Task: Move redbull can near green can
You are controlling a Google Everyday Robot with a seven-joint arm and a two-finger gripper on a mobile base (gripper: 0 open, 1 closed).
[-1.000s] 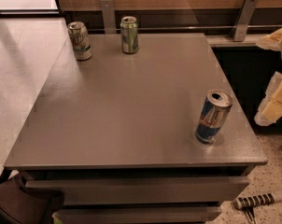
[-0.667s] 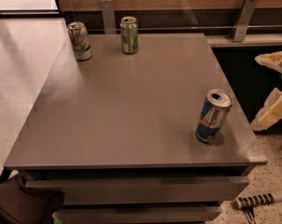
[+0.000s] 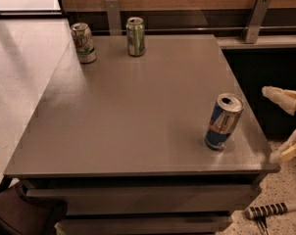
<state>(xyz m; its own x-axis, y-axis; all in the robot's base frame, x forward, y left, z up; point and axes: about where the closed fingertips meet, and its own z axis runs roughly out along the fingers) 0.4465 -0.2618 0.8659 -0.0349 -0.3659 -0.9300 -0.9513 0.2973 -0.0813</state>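
In the camera view I see the slim blue-and-silver redbull can [image 3: 224, 121] upright at the flat grey table's [image 3: 138, 126] near right. The green metal can [image 3: 135, 36] stands at the far edge (well apart). My pale gripper [image 3: 269, 124] hangs released, just right of the table.

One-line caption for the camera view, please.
Open gripper hovers off the right edge of the table, beside the redbull can; green can stands at the far edge.
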